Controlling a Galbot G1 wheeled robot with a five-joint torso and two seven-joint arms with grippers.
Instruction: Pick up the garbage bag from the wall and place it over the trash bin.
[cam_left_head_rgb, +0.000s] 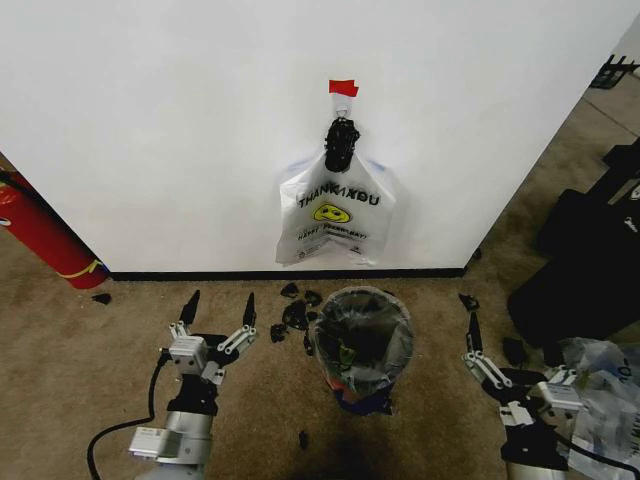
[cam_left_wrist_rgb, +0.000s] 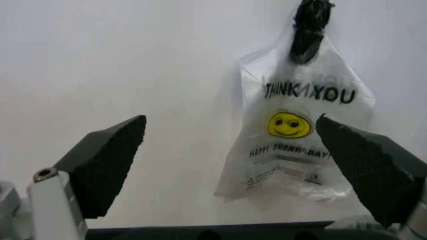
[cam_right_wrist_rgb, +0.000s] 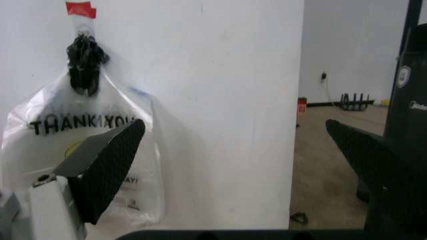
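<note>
The garbage bag (cam_left_head_rgb: 335, 215) is being held on the wall by a black clip, directly above the trash bin (cam_left_head_rgb: 362, 340). Left tool (cam_left_head_rgb: 218, 312) and right tool (cam_left_head_rgb: 470, 335) are being kept wide, flanking the trash bin, holding nothing.

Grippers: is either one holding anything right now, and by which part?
Nothing is held. The left gripper and right gripper are both open, well above the floor; the garbage bag hangs on the wall.

Lighting was even and bright, the white wall (cam_left_head_rgb: 180, 120) almost washed out. The hanging bag (cam_left_head_rgb: 335, 215) threw a faint shadow. Close to each wrist camera, the dark fingers (cam_left_wrist_rgb: 110, 160) were soft and unfocused.
</note>
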